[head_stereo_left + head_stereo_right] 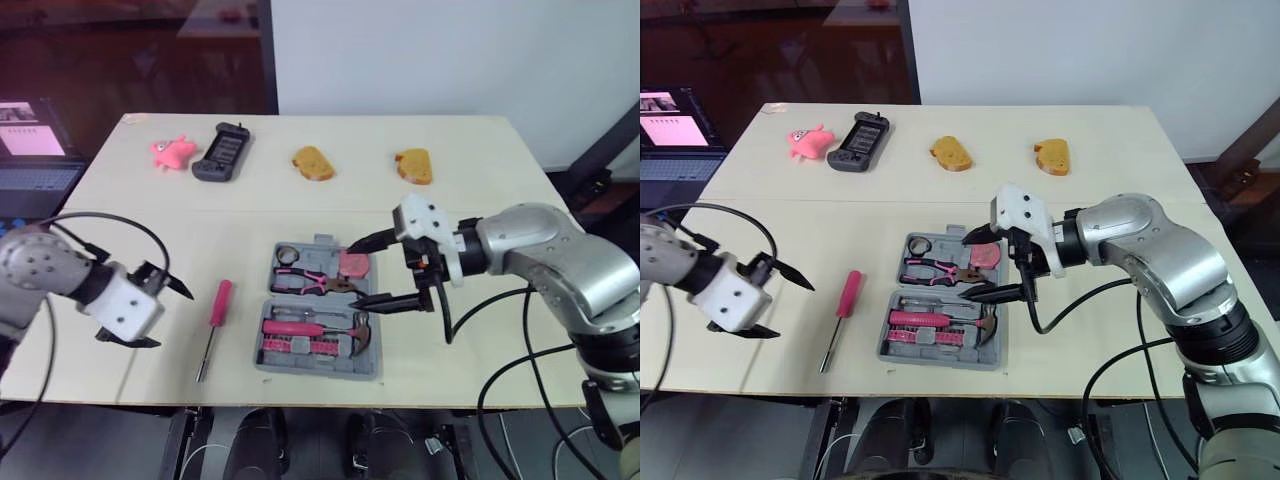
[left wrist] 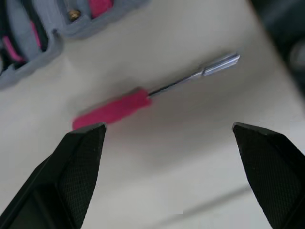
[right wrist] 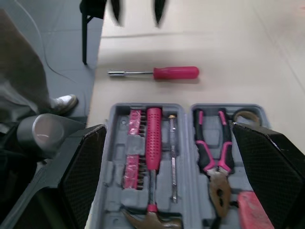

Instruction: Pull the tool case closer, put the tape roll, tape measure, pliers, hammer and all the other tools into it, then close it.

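Observation:
The grey tool case lies open near the table's front edge. In it are a tape roll, pink-handled pliers, a pink tape measure and a pink-handled hammer. A pink screwdriver lies on the table left of the case. My right gripper is open over the case's right side, above the tape measure, holding nothing. My left gripper is open and empty just left of the screwdriver. The right wrist view looks down on the case and the screwdriver.
Along the table's far side lie a pink toy, a black game controller and two pieces of bread. A laptop stands off the table's left edge. Bare tabletop separates the case from these.

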Controlling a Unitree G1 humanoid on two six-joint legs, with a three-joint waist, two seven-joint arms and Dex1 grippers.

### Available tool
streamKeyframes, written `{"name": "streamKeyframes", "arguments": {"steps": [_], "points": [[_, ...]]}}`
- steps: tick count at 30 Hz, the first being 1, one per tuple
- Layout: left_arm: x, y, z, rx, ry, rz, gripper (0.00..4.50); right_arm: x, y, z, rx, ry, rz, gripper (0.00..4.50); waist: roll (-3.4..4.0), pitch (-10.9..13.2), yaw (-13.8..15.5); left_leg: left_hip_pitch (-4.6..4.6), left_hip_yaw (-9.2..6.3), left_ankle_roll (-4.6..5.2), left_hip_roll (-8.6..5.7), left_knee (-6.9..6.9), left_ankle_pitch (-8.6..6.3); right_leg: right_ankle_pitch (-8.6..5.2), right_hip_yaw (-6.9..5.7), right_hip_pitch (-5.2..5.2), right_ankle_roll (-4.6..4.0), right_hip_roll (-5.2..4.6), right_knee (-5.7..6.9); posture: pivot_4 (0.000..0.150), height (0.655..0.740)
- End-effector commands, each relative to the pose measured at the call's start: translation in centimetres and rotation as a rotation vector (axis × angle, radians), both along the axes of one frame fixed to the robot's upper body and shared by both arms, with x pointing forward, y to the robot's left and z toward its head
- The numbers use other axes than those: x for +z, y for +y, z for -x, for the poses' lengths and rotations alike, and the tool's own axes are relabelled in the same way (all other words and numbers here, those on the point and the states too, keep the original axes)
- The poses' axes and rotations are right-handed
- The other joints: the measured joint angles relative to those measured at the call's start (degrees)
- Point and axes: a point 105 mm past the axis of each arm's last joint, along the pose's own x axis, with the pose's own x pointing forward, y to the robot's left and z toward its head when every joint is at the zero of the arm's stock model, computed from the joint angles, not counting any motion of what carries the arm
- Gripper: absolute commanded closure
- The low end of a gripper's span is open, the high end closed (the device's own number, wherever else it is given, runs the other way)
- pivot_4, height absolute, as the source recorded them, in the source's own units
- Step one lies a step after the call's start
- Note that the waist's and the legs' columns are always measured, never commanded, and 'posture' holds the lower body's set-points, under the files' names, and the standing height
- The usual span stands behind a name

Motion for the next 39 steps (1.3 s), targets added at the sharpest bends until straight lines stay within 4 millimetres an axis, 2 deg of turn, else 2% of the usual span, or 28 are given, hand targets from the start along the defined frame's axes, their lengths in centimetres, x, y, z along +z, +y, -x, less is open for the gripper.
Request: {"name": "streamKeyframes", "arguments": {"steps": [1, 4, 10, 18, 23, 34, 39], "points": [[-0.7, 0.1, -1.4, -0.175, -0.097, -0.111, 0.05, 1.3, 0.3, 0.4, -0.006, -0.045, -0.031, 0.0, -0.02, 0.0, -0.4, 0.0, 0.01, 0.01, 0.02, 0.04, -0.01, 0.02, 0.01, -0.01, 0.02, 0.0, 0.01, 0.15, 0.7188], [-1.1, -0.9, -2.4, -0.288, -0.133, -0.132, 0.05, 1.3, 0.2, 0.3, -0.028, -0.05, -0.034, 0.0, -0.03, 0.0, -0.3, -0.02, -0.03, 0.08, 0.04, 0.19, -0.05, 0.04, 0.02, 0.03, 0.06, -0.01, 0.04, 0.15, 0.7188], [-1.7, -2.1, -2.8, -0.423, -0.139, -0.155, 0.05, 1.5, 0.1, 0.2, -0.063, -0.062, -0.038, 0.0, -0.03, 0.0, -0.4, -0.12, -0.04, 0.28, 0.06, 0.42, -0.16, 0.03, 0.02, 0.05, 0.09, -0.02, 0.08, 0.15, 0.7188], [0.0, -4.7, -5.3, -0.469, -0.178, -0.179, 0.05, 1.6, 0.2, 0.0, -0.088, -0.067, -0.046, 0.0, -0.07, 0.0, -0.1, -0.3, -0.1, 0.36, 0.04, 0.66, -0.21, 0.11, 0.02, 0.06, 0.24, -0.05, 0.11, 0.15, 0.7188], [-0.1, -5.1, -5.6, -0.513, -0.154, -0.23, 0.05, 1.7, 0.2, 0.1, -0.1, -0.071, -0.049, 0.0, -0.07, 0.0, -0.6, -0.29, -0.06, 0.4, 0.04, 0.66, -0.23, 0.12, 0.03, 0.02, 0.27, -0.03, 0.12, 0.15, 0.7188], [-1.2, -3.9, -4.6, -0.611, -0.075, -0.321, 0.05, 1.8, 0.1, 0.1, -0.13, -0.075, -0.055, 0.0, -0.09, 0.0, -0.4, -0.31, -0.07, 0.41, 0.04, 0.69, -0.23, 0.12, 0.03, 0.02, 0.27, -0.05, 0.13, 0.15, 0.7188], [-2.3, -5.3, -5.4, -0.617, -0.079, -0.354, 0.05, 2.1, 0.1, -0.1, -0.139, -0.084, -0.059, 0.0, -0.09, 0.0, 0.0, -0.31, -0.08, 0.41, 0.04, 0.73, -0.23, 0.12, 0.03, 0.04, 0.27, -0.06, 0.16, 0.15, 0.7188]]}}
